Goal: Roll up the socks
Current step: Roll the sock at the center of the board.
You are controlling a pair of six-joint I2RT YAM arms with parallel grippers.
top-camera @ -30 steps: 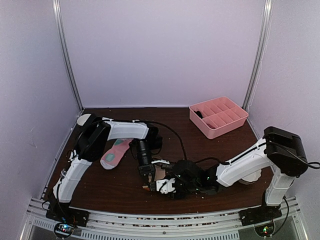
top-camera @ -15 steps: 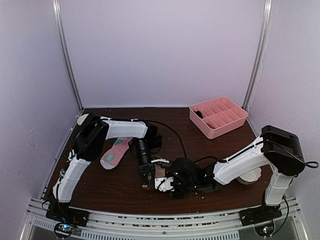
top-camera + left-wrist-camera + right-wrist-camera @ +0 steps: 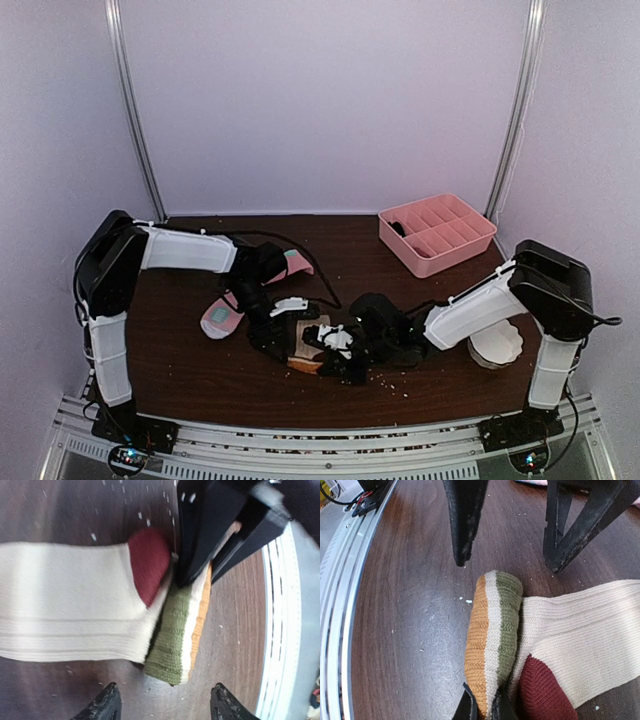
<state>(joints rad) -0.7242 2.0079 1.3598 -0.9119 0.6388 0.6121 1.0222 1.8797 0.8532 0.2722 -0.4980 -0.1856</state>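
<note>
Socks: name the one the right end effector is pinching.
The beige sock, with maroon heel and green-orange cuff; the right end effector grips that cuff. The pink sock lies apart, farther back.

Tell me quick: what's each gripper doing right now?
Left gripper: open, holding nothing, over the beige sock.
Right gripper: closed on the beige sock's striped end.

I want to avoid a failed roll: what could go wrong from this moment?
1. The right pincer pinches only the edge of the folded cuff of the beige sock; it may slip and unfold.
2. The open left pincer stands very near the right one; they could collide.
</note>
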